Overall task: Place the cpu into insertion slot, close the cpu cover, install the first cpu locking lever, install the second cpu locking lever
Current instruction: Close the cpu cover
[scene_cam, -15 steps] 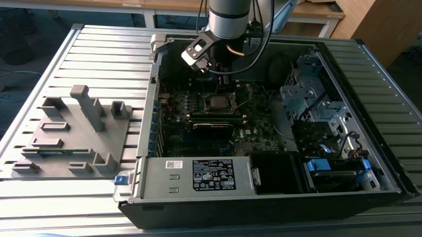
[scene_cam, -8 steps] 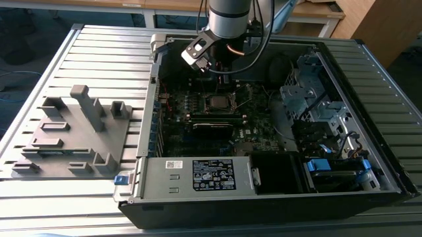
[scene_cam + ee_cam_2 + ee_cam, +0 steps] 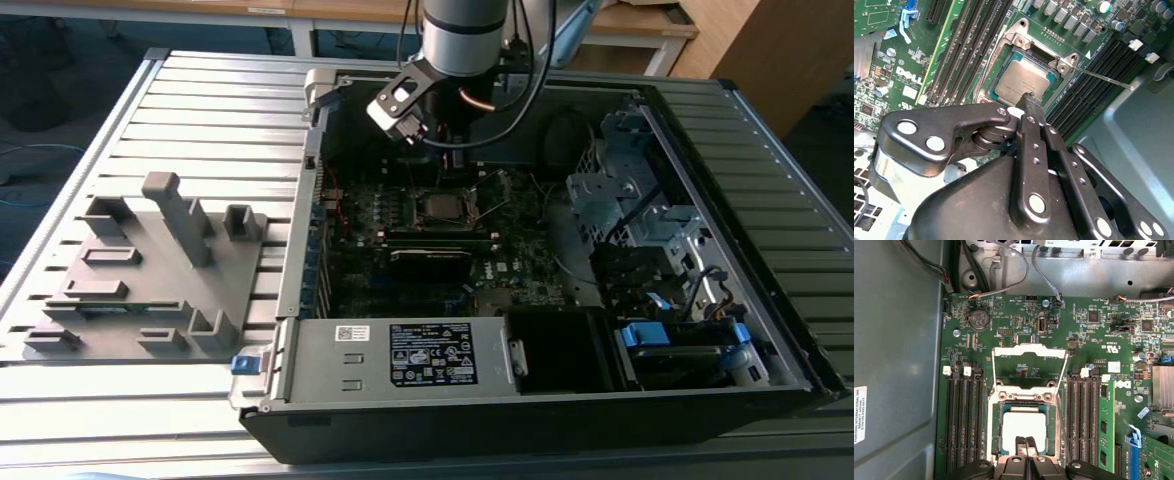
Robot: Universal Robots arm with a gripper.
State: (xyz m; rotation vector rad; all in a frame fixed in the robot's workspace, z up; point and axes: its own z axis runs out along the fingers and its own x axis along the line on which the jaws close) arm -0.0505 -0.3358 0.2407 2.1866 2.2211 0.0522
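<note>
gripper: we see its fingers pressed together on nothing, tips just over the insertion slot.
cpu: lies flat inside the insertion slot; the tips may be touching its edge, we cannot tell.
cpu cover: swung up off the insertion slot.
locking lever: thin rod angled out beside the insertion slot.

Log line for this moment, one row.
cpu: in insertion slot | cpu cover: open, raised | tool: shut, tips at cpu | locking lever: swung out
</note>
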